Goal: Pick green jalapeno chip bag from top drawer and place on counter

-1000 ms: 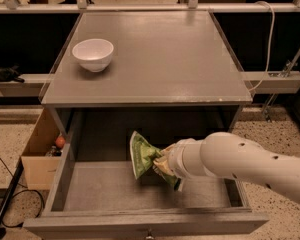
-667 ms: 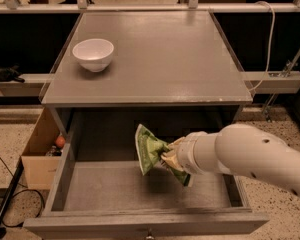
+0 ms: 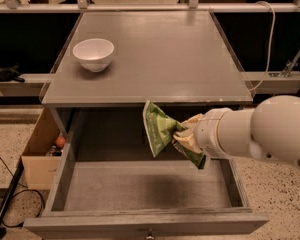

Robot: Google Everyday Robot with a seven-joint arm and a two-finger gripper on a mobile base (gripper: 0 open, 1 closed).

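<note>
The green jalapeno chip bag hangs in the air above the open top drawer, its top edge level with the front edge of the counter. My gripper is shut on the bag's right side, coming in from the right on a thick white arm. The drawer's grey bottom is bare below the bag. The lower right part of the bag sticks out below my fingers.
A white bowl stands on the counter's left side. An open cardboard box with small items sits on the speckled floor left of the drawer. A white cable hangs at the right. A metal rail runs behind the counter.
The gripper has lifted the chip bag up out of the drawer to the height of the counter's front edge and slightly to the right.
</note>
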